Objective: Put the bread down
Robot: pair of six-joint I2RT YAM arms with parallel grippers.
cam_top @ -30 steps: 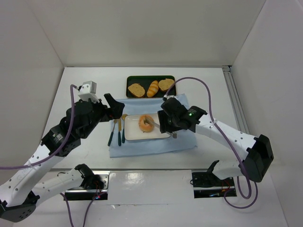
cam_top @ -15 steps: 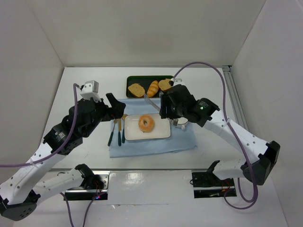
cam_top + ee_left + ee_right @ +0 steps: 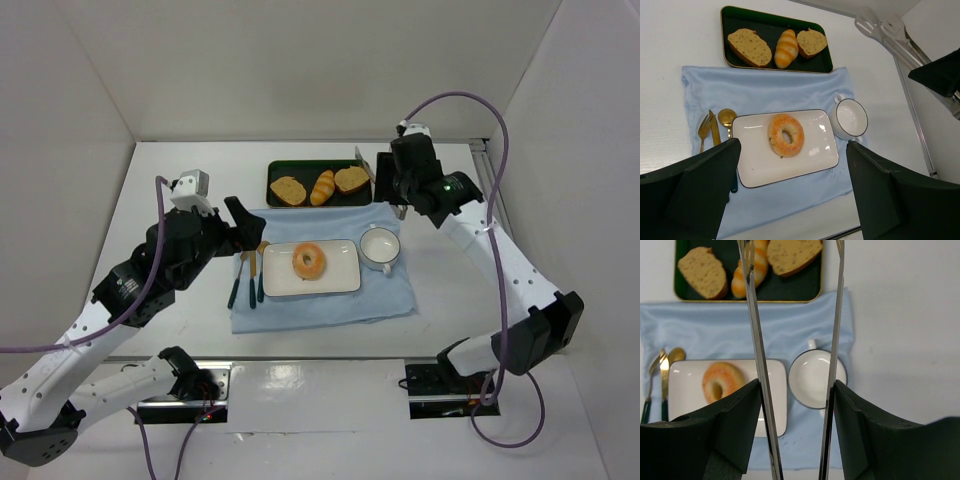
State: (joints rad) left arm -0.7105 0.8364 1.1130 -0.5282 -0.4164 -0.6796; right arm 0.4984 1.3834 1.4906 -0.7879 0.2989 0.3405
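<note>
Glazed ring-shaped bread (image 3: 786,135) lies on glossy rectangular white plate (image 3: 816,150). Right gripper (image 3: 797,390) clamps slim metal tongs (image 3: 754,330), blades apart; left gripper (image 3: 792,150) spread wide, empty

Overhead plus two high wrist views; bread (image 3: 299,262) common.

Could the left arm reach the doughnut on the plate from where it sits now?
Probably yes. The doughnut lies uncovered on the white plate, the left gripper is open and empty close by, and the right gripper with its tongs hangs to the right of the tray.
</note>
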